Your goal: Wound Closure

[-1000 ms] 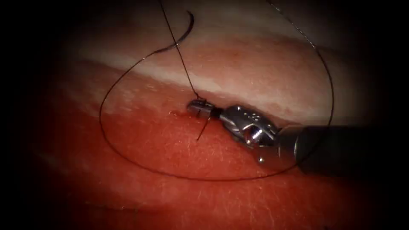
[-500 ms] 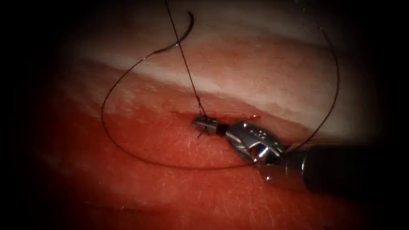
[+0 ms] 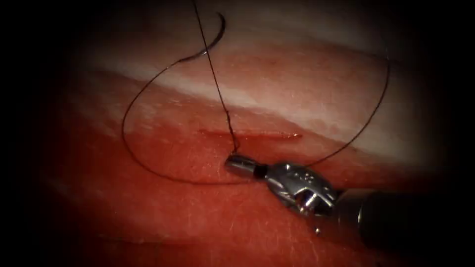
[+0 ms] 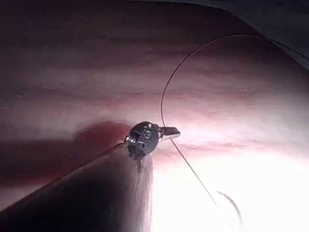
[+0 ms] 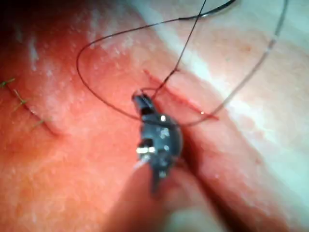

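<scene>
My right tool (image 3: 232, 162) lies just below the left end of the cut (image 3: 257, 133), its jaws shut on the thread (image 3: 213, 74) where it leaves the tissue (image 3: 173, 222). One strand runs taut from there up out of the endoscope view. A wide loop (image 3: 123, 133) of thread circles the tool and ends at the curved needle (image 3: 216, 32), which lies free on the pale tissue beyond the cut, held by neither tool and not in the tissue. The right wrist view shows the same jaws (image 5: 140, 101) by the cut (image 5: 183, 99). In the left wrist view the left tool (image 4: 171, 133) and needle (image 4: 231, 205) appear.
The tissue is red around and below the cut. A second line with short cut ends of thread (image 5: 19, 104) lies on the tissue away from the tool in the right wrist view. The right tool's metal wrist crosses the loop's lower right.
The right tool has drawn back down and to the right from the cut with the thread in its jaws. The loop has shrunk and the cut has come into sight.
</scene>
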